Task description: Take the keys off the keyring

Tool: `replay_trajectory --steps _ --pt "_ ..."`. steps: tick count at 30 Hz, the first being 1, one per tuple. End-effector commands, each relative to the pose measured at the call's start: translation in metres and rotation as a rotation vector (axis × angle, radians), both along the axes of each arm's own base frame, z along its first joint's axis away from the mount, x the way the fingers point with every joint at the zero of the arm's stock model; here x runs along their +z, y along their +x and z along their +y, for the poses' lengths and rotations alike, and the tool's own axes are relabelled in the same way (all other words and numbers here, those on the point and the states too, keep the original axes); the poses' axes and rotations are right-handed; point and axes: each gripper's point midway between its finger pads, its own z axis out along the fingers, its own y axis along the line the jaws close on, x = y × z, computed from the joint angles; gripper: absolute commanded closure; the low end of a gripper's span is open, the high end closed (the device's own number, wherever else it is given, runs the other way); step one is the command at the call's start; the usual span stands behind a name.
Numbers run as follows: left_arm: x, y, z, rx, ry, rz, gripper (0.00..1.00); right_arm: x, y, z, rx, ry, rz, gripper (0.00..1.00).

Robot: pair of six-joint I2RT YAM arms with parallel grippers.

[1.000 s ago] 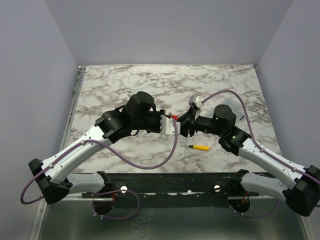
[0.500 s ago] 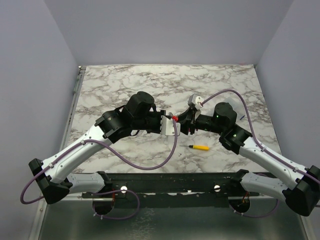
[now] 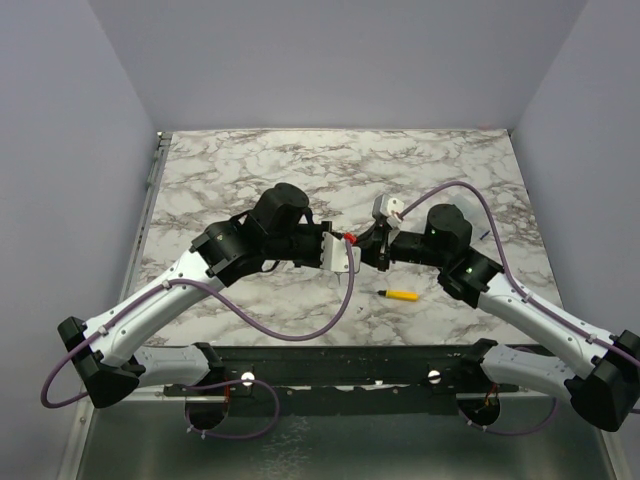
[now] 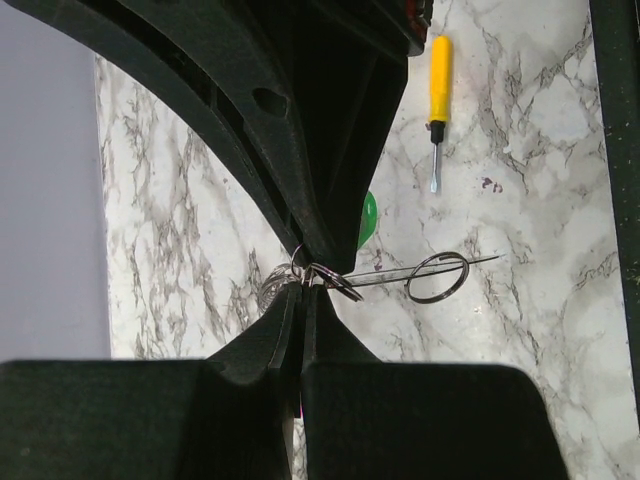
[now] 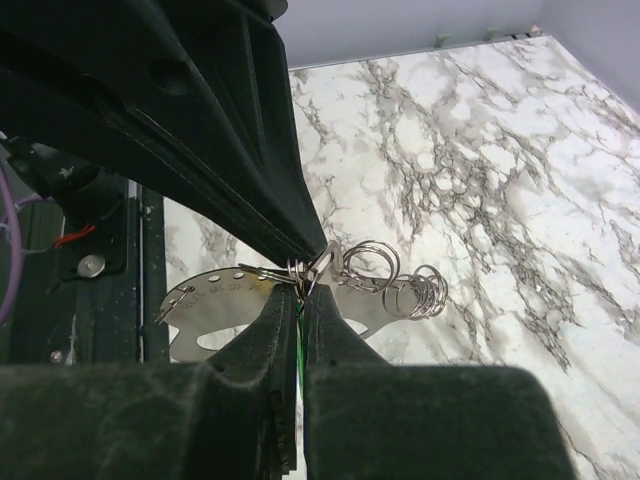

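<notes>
My two grippers meet above the middle of the table. My left gripper [image 3: 346, 246] is shut on the keyring [image 4: 300, 272], a silvery cluster of thin rings. My right gripper [image 3: 368, 247] is shut fingertip to fingertip against it, and a green sliver shows between its jaws. The green head of the key [image 4: 367, 220] sticks out beside the right fingers [image 4: 330, 150]. In the right wrist view the keyring [image 5: 368, 262] carries more small rings [image 5: 425, 293] and a flat silvery tag with holes [image 5: 215, 305]. A loose-hanging ring [image 4: 437, 277] shows in the left wrist view.
A yellow-handled screwdriver [image 3: 402, 295] lies on the marble table [image 3: 250, 170] just in front of my right arm; it also shows in the left wrist view [image 4: 438, 75]. The black base rail [image 3: 330, 365] runs along the near edge.
My right gripper has closed its jaws, which were slightly open before. The left arm and the screwdriver have not moved.
</notes>
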Motion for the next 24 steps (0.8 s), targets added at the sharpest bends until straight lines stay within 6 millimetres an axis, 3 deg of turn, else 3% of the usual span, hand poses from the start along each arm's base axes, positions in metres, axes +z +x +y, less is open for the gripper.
replay_trajectory --steps 1,11,24 --pt "0.007 -0.002 -0.002 -0.023 -0.037 -0.023 1.00 0.001 -0.002 -0.003 0.003 -0.028 0.011 0.99" --pt "0.026 0.002 0.004 -0.002 -0.154 -0.144 1.00 -0.017 -0.011 -0.004 0.020 -0.027 0.152 0.99" --pt "0.031 0.005 0.015 0.030 -0.206 -0.227 1.00 -0.036 -0.025 -0.010 0.101 -0.033 0.144 0.99"
